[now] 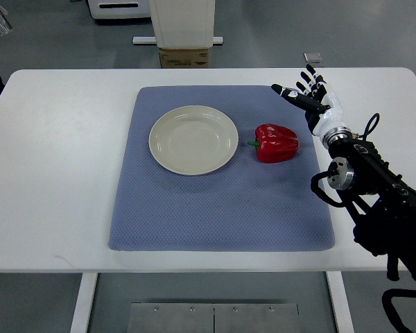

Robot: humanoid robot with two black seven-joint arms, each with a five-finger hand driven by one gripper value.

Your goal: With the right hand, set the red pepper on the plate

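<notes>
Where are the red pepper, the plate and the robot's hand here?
red pepper (277, 143), top view, on its glossy side.
plate (193, 139), top view, on its bare middle.
right hand (313, 99), top view, on the palm behind the spread fingers.

single top view, looking steeply down from robot's own side, facing across white table (62, 159) toward far floor; standing moderately far, taking in whole tabletop; no second view overlapping.

right arm: we reach in from lower right | right hand (310, 96): fingers spread, holding nothing, palm leftward
</notes>
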